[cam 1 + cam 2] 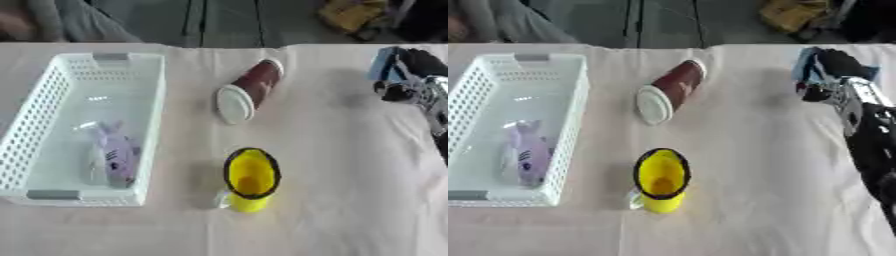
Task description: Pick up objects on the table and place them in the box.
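Two items left on bench: brown paper cup with white lid (248,91) toppled mid-bench, yellow mug (250,180) nearer front edge. Purple plush toy (115,156) already in white perforated plastic basket (150,107). My right hand (833,80) at right edge, closed round something blue (806,66) I can't identify.

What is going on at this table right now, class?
A humanoid robot is clearing a table into a white basket on its left. A small purple toy already lies inside it. A brown cup with a white lid lies on its side mid-table, and a yellow mug stands nearer the robot; nothing touches either. The right hand is at the far right edge, against something blue; whether it grips it is unclear. The left hand is not visible.
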`<state>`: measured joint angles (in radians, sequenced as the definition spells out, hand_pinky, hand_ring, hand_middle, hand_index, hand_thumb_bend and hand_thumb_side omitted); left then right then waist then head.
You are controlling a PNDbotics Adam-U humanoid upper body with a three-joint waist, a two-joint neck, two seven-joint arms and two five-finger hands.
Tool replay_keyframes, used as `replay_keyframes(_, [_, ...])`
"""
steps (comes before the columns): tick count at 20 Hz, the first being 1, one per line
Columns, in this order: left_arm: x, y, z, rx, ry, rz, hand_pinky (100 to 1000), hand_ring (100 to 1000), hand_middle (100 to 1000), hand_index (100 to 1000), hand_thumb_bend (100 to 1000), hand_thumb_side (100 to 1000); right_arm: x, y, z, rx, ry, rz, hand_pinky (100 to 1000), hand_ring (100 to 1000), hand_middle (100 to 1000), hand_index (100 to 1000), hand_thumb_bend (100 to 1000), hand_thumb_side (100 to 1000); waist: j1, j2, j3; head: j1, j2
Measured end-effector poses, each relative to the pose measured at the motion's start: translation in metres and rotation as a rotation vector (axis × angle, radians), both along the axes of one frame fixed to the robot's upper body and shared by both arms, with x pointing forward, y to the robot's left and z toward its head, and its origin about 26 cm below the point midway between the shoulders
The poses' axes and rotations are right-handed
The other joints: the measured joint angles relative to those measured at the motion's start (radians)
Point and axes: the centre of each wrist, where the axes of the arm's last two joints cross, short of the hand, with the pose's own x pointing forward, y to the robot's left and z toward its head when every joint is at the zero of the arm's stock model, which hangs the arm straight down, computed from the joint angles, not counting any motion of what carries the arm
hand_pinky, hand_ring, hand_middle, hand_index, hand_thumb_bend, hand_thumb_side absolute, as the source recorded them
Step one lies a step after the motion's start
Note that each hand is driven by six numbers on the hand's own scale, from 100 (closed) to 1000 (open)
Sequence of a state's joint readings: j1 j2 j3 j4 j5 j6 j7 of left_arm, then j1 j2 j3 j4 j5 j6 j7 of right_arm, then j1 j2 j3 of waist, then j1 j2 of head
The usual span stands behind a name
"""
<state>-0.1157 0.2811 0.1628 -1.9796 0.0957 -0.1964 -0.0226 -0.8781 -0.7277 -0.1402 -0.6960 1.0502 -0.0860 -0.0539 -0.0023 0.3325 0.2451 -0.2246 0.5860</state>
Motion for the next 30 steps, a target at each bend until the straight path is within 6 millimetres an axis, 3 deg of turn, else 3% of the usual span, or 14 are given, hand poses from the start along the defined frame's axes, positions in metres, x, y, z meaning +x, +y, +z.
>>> replay_keyframes(16, [0.0, 0.0, 0.0, -0.002, 0.001, 0.0, 288, 781, 780, 797, 303, 897, 0.0, 0.017, 0.028, 0.299, -0.334, 0.135, 100, 100, 100, 380, 100, 145, -0.003, -0.021, -0.005, 0.001, 0.0])
replay_keyframes(27, [0.0, 0.0, 0.0, -0.003, 0.005, 0.0, 291, 781, 779, 797, 311, 891, 0.001, 0.047, 0.053, 0.407, -0.48, 0.285, 100, 100, 100, 378, 100, 161, -0.017, -0.038, -0.007, 0.001, 0.0])
replay_keyframes(28, [0.0, 0.0, 0.0, -0.003, 0.005, 0.001, 291, 780, 779, 797, 296, 914, 0.001, 0.051, 0.054, 0.416, -0.485, 0.303, 100, 100, 100, 378, 100, 278, -0.018, -0.04, -0.007, 0.001, 0.0])
replay_keyframes(29, [0.0, 0.0, 0.0, -0.004, 0.005, 0.001, 291, 780, 779, 797, 314, 890, 0.001, 0.054, 0.056, 0.424, -0.491, 0.322, 100, 100, 100, 378, 100, 150, -0.02, -0.042, -0.007, 0.001, 0.0])
replay_keyframes(30, [0.0, 0.0, 0.0, -0.004, 0.005, 0.001, 291, 780, 778, 797, 316, 888, 0.001, 0.059, 0.058, 0.429, -0.495, 0.341, 100, 100, 100, 378, 100, 147, -0.021, -0.046, -0.008, 0.001, 0.0])
